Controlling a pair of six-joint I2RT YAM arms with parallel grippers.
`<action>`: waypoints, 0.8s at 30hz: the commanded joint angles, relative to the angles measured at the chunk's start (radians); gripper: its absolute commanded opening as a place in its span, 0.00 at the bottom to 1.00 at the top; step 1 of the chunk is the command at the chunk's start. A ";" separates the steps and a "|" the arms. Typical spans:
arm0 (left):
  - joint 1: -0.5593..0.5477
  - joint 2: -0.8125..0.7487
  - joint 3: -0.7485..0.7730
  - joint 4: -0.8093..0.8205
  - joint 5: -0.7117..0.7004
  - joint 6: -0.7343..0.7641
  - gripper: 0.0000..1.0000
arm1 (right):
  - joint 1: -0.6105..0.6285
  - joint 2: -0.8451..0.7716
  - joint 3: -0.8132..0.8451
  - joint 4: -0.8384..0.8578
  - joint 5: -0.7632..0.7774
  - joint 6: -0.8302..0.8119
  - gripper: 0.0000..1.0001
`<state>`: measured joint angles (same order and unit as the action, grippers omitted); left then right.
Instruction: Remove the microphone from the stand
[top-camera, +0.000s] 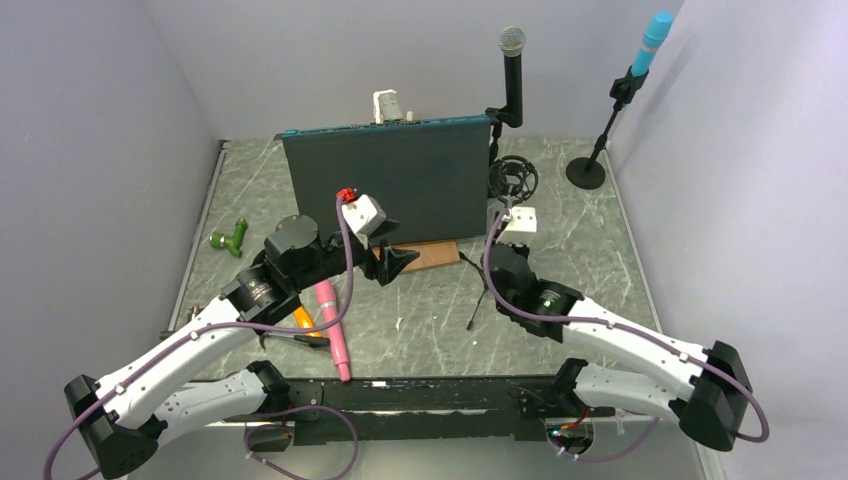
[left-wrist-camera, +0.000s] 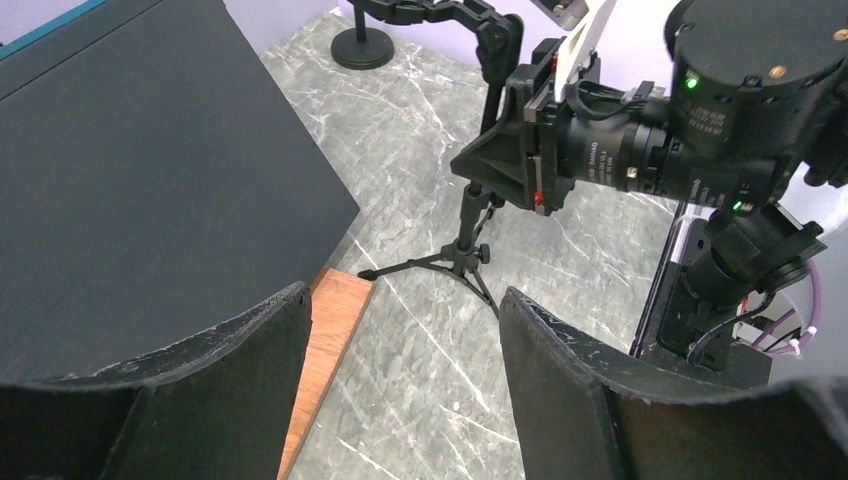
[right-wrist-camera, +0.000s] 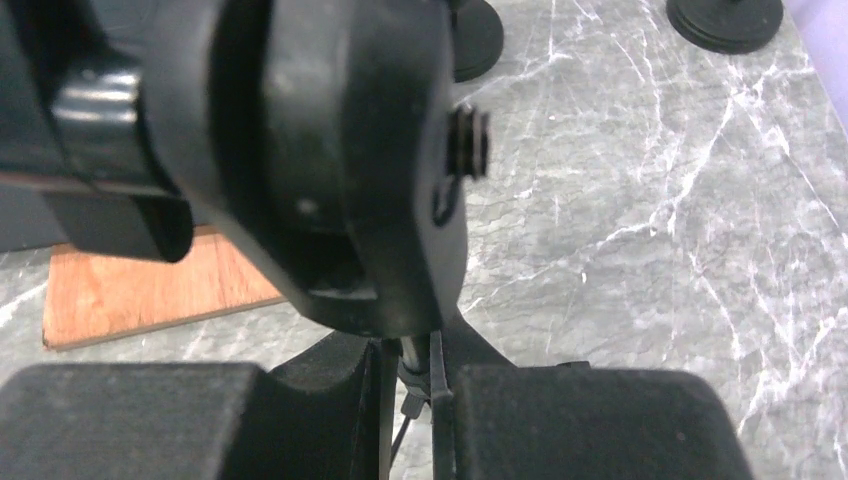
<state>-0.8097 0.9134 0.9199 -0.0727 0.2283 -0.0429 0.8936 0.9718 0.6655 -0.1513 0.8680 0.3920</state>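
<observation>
Black with a silver grille, the microphone (top-camera: 513, 80) stood upright atop the stand (left-wrist-camera: 470, 215), its long axis vertical, above the right end effector (right-wrist-camera: 415, 400), which pinched the stem and was nearer, and higher right of the spread, empty left end effector (left-wrist-camera: 405, 350).

Three microphones: one black microphone with a silver mesh head (top-camera: 512, 70), one blue foam-capped microphone (top-camera: 650, 45) and one pink microphone (top-camera: 333, 335) lying on the grey marble tabletop (top-camera: 600, 260). Apparently three stands: a black tripod stand (left-wrist-camera: 462, 258) and two black round-based stands (top-camera: 586, 173). One dark upright panel (top-camera: 385, 180), one wooden board (top-camera: 432, 255).
</observation>
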 joint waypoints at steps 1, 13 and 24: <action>-0.006 -0.002 0.006 0.019 -0.013 0.008 0.73 | 0.026 0.093 0.061 -0.013 0.034 0.194 0.00; -0.007 0.009 0.010 0.017 -0.005 0.005 0.73 | 0.057 0.052 0.053 -0.002 -0.167 0.164 0.67; -0.009 0.012 0.016 0.021 0.024 -0.020 0.73 | 0.059 -0.168 0.010 -0.278 -0.374 0.262 1.00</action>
<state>-0.8127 0.9325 0.9199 -0.0757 0.2253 -0.0463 0.9504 0.8291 0.6739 -0.2909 0.5903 0.5812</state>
